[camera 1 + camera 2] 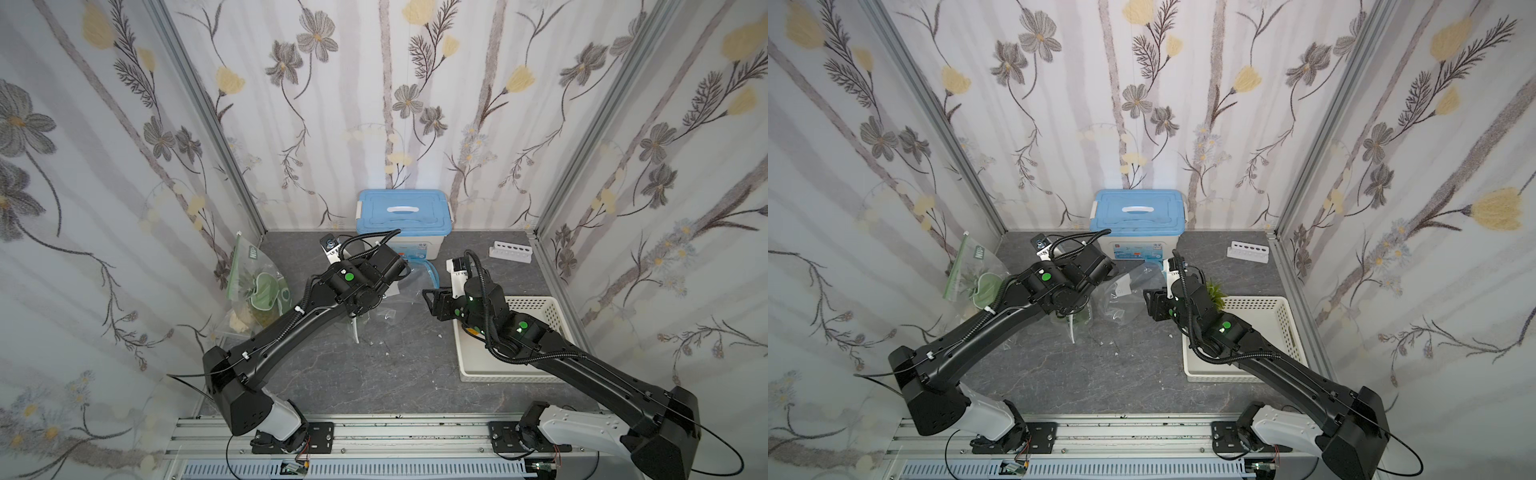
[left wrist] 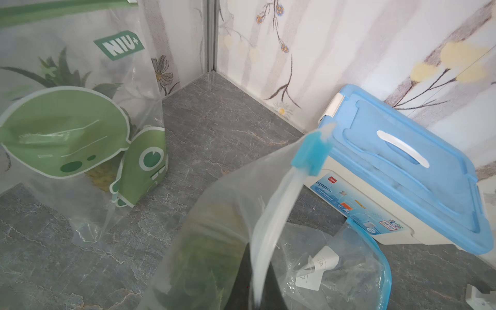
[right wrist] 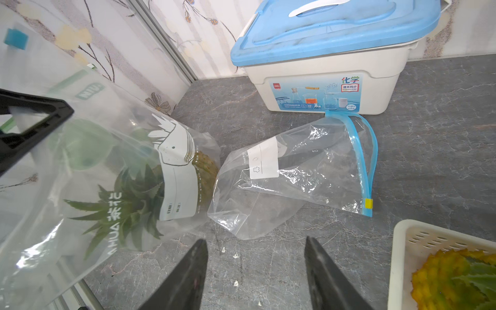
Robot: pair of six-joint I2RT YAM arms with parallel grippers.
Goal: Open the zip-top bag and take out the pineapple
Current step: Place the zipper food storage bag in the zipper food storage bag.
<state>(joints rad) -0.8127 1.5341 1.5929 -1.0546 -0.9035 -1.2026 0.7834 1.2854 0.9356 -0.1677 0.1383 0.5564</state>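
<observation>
The frosted printed zip-top bag (image 3: pixel 107 188) is held raised, clamped in the left jaws, presenting its green-crowned pineapple (image 3: pixel 206 169) to the right jaws, spread and empty.

A green tag (image 2: pixel 119 45) on the green-printed bag (image 2: pixel 80 128) reads "NIU+". The storage box (image 3: pixel 330 61) has a front label (image 3: pixel 316 94) with a small red "deli" logo, large "化学" and a red-framed "课本同步" — its finer print is too small to read. The frosted bag (image 3: pixel 107 188) shows "茶花" and "AHUA" sideways, and the clear bag (image 3: pixel 308 171) has a white sticker (image 3: pixel 264 158) with a small arrow sign.
</observation>
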